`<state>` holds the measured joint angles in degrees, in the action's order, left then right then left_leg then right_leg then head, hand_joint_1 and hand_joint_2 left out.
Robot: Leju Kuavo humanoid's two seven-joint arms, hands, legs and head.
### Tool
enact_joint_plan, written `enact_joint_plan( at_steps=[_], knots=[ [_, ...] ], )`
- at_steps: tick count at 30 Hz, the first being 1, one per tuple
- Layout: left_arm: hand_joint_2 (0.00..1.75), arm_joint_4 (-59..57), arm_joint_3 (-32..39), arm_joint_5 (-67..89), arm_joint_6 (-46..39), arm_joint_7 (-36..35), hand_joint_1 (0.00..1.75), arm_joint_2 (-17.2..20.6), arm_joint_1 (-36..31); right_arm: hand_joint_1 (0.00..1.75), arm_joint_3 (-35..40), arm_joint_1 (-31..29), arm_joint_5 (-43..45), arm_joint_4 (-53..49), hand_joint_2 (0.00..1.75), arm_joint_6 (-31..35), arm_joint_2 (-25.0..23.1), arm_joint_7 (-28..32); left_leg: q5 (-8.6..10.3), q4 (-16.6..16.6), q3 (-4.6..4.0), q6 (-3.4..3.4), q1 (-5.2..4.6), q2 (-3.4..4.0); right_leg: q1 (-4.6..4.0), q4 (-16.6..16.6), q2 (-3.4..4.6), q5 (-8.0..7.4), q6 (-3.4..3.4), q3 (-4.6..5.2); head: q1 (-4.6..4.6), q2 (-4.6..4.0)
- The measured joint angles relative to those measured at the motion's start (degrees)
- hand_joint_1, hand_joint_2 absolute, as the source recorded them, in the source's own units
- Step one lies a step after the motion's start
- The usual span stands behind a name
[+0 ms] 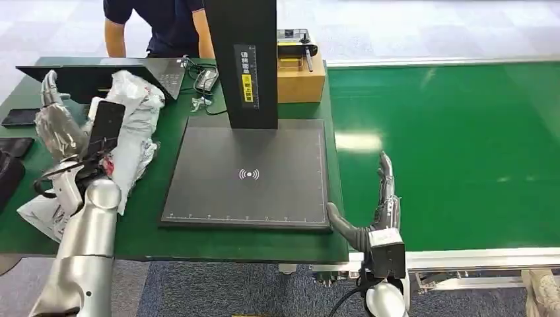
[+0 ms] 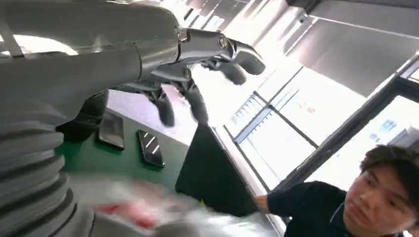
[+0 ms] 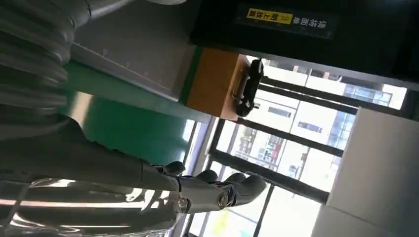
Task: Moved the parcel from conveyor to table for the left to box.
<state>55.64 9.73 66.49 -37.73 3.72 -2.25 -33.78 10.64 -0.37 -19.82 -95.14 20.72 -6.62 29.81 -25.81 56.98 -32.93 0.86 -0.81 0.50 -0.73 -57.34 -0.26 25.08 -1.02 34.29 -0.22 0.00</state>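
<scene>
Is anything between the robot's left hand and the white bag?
Nothing visible. The left hand is raised at the table's left side, right beside the crumpled white bag lying on the green table. Whether they touch, I cannot tell.

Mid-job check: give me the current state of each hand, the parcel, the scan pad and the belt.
left hand: raised, fingers apart, holding nothing
right hand: open, empty, beside the scan pad
parcel: crumpled, lying on the table
scan pad: bare
conveyor belt: no parcel on it
</scene>
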Motion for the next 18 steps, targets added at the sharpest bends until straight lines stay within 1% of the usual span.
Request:
enact_joint_plan(
  at_steps=[9, 18],
  knots=[
    [1.75, -6.47, -2.69, -0.02, -1.03, 0.50, 0.00, 0.52, -3.93, 0.00, 0.00, -0.01, 0.26, 0.35, 1.75, 0.83, 0.00, 0.22, -0.02, 0.01, 0.02, 0.03, -0.04, 0.00, 0.04, 0.03, -0.01, 0.00, 0.01, 0.00, 0.00, 0.00],
    [1.75, -7.16, -6.86, -2.47, -1.14, 1.95, 0.00, 0.37, -4.58, 0.00, 0.00, -1.03, 1.36, 1.86, 1.75, 2.43, 0.02, 0.96, -0.02, 0.01, 0.06, 0.02, -0.02, 0.02, 0.00, 0.02, 0.01, -0.01, 0.00, -0.01, 0.00, 0.00]
  ],
)
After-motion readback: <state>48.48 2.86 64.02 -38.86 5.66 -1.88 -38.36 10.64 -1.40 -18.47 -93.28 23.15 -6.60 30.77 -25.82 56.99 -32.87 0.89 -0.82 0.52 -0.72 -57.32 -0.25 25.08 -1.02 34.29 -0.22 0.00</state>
